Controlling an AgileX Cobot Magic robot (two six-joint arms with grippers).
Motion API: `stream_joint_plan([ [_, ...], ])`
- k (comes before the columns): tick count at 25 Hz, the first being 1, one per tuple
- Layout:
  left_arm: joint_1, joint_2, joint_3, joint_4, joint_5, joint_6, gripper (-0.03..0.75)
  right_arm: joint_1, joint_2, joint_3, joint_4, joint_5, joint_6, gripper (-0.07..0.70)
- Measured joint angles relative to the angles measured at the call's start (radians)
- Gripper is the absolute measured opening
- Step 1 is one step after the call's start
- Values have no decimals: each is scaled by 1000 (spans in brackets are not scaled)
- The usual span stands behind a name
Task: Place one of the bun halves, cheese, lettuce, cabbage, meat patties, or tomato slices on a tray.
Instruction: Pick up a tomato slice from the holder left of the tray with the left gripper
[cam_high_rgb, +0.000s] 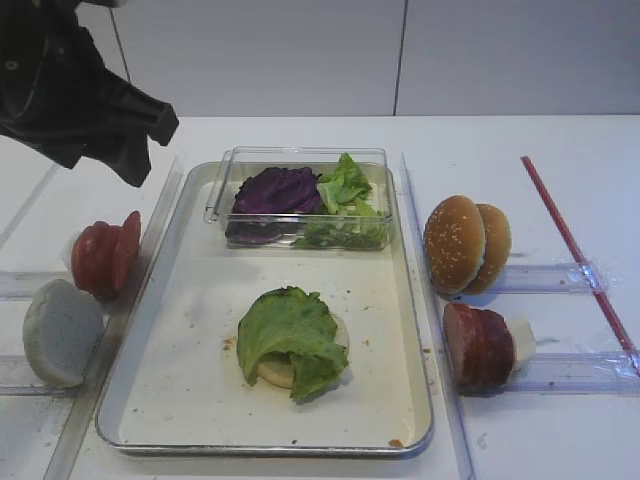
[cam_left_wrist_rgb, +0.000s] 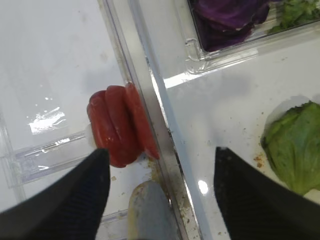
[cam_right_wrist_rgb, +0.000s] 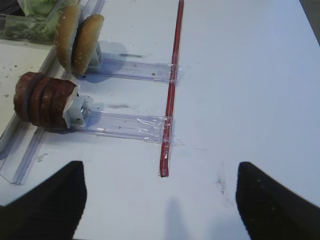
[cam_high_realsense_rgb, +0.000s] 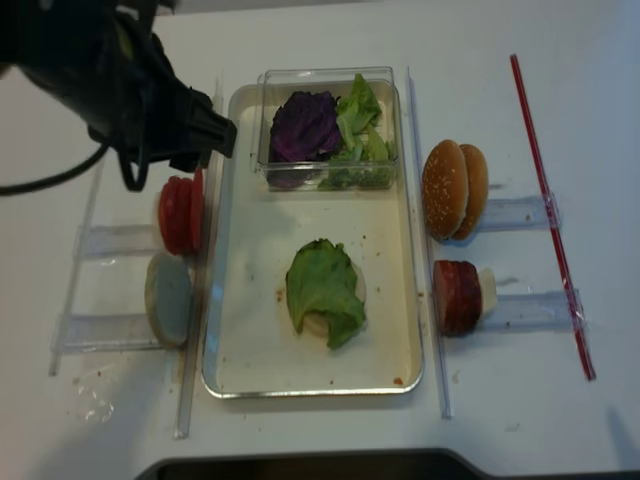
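While the left gripper (cam_left_wrist_rgb: 160, 192) hangs with jaws parted over the tomato slices (cam_left_wrist_rgb: 122, 127) at frame left, the right gripper (cam_right_wrist_rgb: 160, 200) jaws stand apart, empty.

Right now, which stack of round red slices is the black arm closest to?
The bright red tomato slices, left of the tray. The left gripper hangs over them; the darker meat patties stand on the tray's far side.

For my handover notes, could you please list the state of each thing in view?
left gripper: open, above the tomato slices
tomato slices: stacked on edge, left of tray
lettuce: draped over a bun half on the tray
clear box: open, holds cabbage
meat patties: stacked on edge
right gripper: open, empty
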Motion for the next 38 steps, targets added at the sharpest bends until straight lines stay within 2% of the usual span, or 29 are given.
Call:
stream_joint_plan([
  [7, -1, 127, -52, 0, 12, -62, 405, 0, 0, 0, -2, 0, 2, 616],
  [19, -1, 266, -57, 0, 35, -95, 389, 0, 0, 0, -2, 0, 2, 616],
  [38, -1, 335, -66, 45, -21, -104, 384, 0, 0, 0, -2, 0, 2, 616],
])
